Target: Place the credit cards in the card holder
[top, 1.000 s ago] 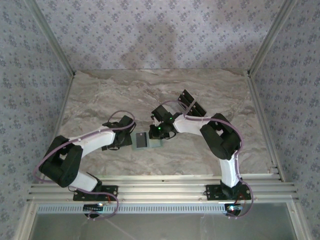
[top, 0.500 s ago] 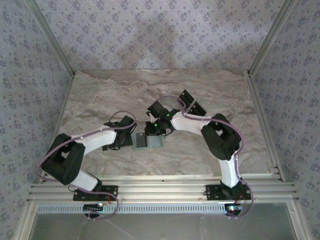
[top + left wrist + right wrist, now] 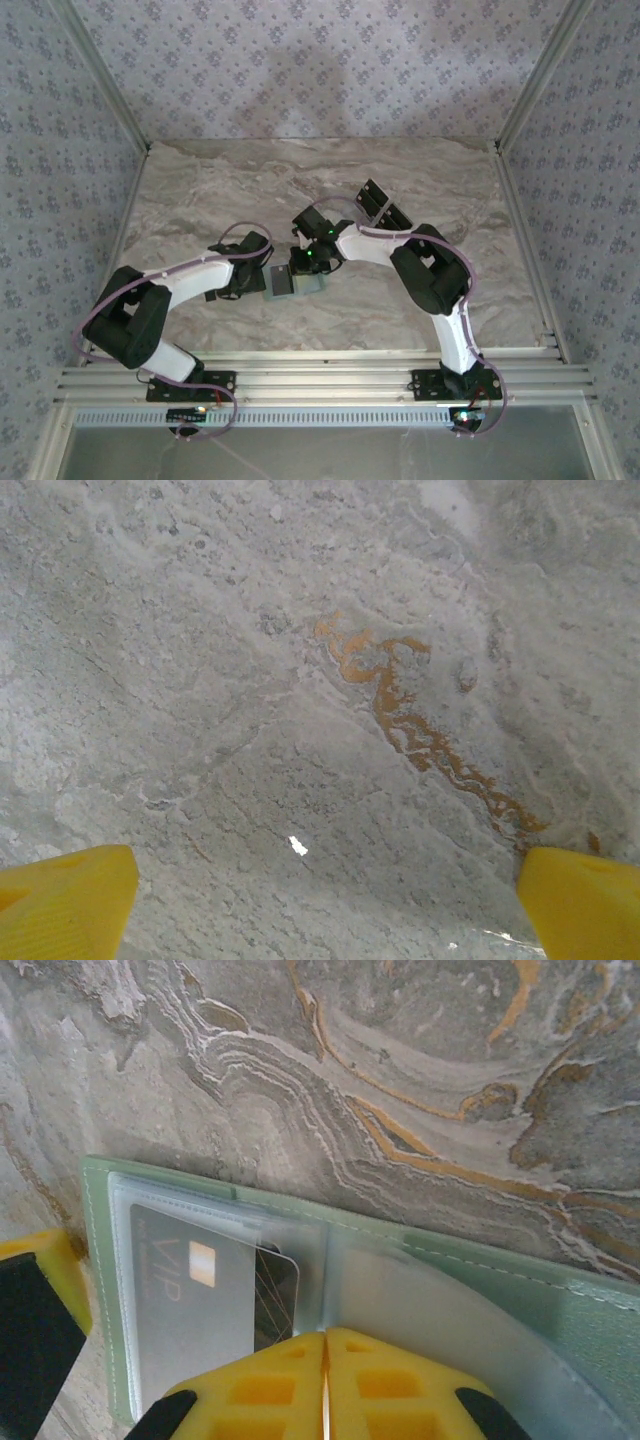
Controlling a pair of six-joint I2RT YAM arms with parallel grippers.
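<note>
Right pincer (image 3: 323,1338), tips together, just slid left over the open card holder (image 3: 500,1290); VIP card (image 3: 190,1300) ahead looks tucked in. Left pincer (image 3: 325,895) gapes wide, empty.

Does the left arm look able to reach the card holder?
Probably yes: the open left tool sits beside the card holder, nothing between; the shut right tool is over only its middle.

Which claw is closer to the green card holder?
The right. The right gripper, jaws shut, sits over the open card holder. The left gripper, wide open, is just off the holder's left side, over the table.
</note>
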